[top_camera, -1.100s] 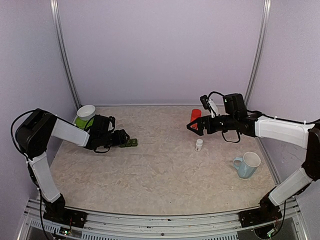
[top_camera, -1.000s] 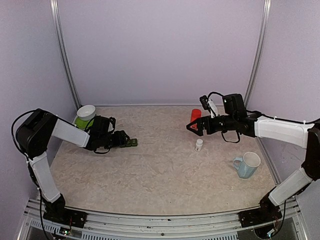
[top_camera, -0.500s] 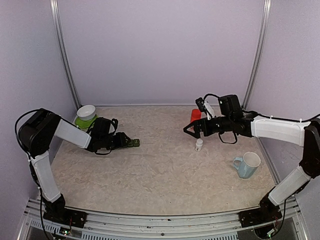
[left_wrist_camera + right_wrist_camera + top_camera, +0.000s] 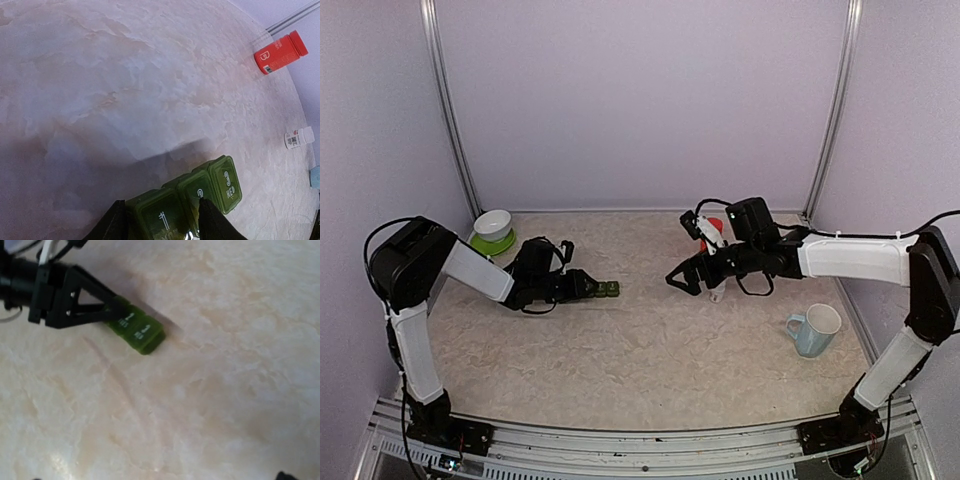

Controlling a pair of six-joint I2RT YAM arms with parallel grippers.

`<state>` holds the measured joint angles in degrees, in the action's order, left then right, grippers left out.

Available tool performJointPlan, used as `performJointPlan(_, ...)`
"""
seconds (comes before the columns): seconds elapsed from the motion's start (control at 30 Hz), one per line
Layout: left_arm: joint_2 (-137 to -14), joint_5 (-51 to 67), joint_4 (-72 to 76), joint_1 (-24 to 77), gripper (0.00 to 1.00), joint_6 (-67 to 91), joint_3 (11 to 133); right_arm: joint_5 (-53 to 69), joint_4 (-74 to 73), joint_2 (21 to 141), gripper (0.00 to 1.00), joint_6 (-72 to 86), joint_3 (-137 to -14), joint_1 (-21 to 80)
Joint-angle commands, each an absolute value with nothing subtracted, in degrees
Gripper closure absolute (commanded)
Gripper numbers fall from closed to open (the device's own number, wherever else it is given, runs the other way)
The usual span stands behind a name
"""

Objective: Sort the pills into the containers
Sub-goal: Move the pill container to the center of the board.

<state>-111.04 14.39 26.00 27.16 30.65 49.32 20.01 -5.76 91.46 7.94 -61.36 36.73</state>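
The containers [image 4: 192, 195] are a dark green strip of three joined lidded compartments with pale numerals, lying on the marbled table left of centre [image 4: 603, 290]. My left gripper [image 4: 162, 217] is shut on the strip's near end, one black finger pressed against each side of the first compartment. In the right wrist view the containers [image 4: 139, 330] stick out from the left gripper's black fingers [image 4: 85, 307]. My right gripper [image 4: 680, 279] hovers open over the table centre, a short way right of the strip, with nothing in it. The pills are out of view.
A red bottle [image 4: 280, 51] and a small white bottle [image 4: 298, 137] stand at the back right, partly behind the right arm in the top view. A pale blue mug [image 4: 815, 330] sits at the right. A white bowl [image 4: 493, 225] on a green plate is at the back left.
My left gripper has closed on the containers and carried them to the right, toward the centre. The right arm has swung left and lower, over the table's middle.
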Motion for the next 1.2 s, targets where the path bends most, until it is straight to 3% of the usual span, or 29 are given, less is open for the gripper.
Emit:
performJointPlan(0.0, -113.27, 17.32, 27.47, 29.39, 0.53, 30.85, 51.45, 14.78, -4.57, 93.51, 0.0, 2.06, -62.6, 39.91)
performJointPlan(0.5, -117.15, 19.88, 27.51, 35.77, 0.53, 29.16, 56.16, 19.09, -0.39, 100.49, 0.01, -2.64, -62.74, 41.26)
performJointPlan(0.67, -118.66, 20.85, 27.06, 36.46, 0.52, 28.31, 57.86, 14.57, 1.23, 102.63, 0.0, -6.53, -62.03, 42.52)
performJointPlan(1.17, -115.57, 19.01, 24.71, 34.98, 0.35, 26.32, 59.26, 11.93, 1.84, 108.29, 0.0, -23.66, -66.54, 43.59)
